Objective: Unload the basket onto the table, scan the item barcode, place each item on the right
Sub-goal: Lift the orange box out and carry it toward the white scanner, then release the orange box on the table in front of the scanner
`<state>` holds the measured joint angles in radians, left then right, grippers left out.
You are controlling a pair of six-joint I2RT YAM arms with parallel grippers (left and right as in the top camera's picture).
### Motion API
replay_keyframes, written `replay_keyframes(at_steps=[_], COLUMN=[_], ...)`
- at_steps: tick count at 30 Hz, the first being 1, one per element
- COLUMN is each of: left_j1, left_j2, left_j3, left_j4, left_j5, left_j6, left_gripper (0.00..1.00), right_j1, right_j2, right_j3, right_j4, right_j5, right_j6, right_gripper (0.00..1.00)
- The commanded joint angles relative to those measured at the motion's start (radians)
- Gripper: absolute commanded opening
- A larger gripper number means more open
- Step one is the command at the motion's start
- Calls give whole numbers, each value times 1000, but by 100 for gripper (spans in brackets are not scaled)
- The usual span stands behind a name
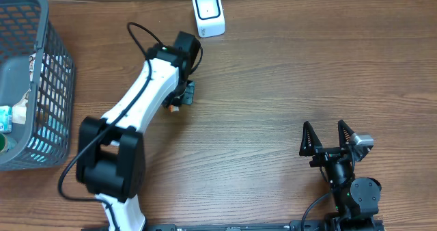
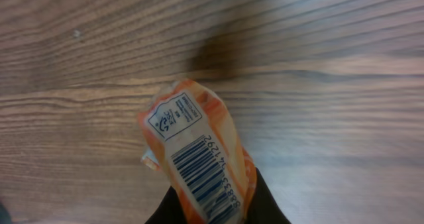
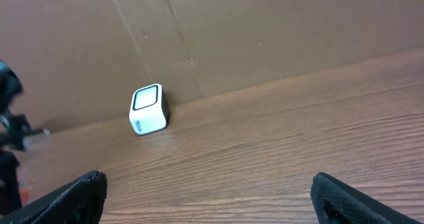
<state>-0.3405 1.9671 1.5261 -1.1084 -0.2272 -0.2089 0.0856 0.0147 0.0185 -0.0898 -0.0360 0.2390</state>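
Observation:
The item is an orange and white packet [image 2: 199, 138] with a blue barcode label facing the left wrist camera. My left gripper [image 2: 215, 207] is shut on its lower end, a black finger on each side, just above the wooden table. From overhead the left gripper [image 1: 181, 98] points down below the white barcode scanner [image 1: 207, 13], and only a bit of the orange item [image 1: 173, 109] shows under it. The scanner [image 3: 148, 109] stands at the back edge against a cardboard wall. My right gripper [image 1: 326, 137] rests wide open at the front right, nothing between its fingers [image 3: 73, 197].
A grey mesh basket [image 1: 51, 60] holding other goods stands at the left edge. A brown cardboard wall [image 3: 265, 32] closes off the back of the table.

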Motion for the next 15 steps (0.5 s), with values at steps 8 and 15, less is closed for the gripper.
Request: replay_keyframes(at_steps=[8, 15], left_j1=[-6, 7], left_j2=[16, -85], left_j3=[46, 296], left_j4=[8, -119], left_j5=[-59, -31], left_j6=[-31, -31], left_gripper=[100, 100], right_j1=[4, 4], right_j2=[-12, -12], right_j3=[-11, -11], right_j4=[6, 6], right_j5=[13, 13], right_j6=[-1, -1], right_gripper=[100, 100])
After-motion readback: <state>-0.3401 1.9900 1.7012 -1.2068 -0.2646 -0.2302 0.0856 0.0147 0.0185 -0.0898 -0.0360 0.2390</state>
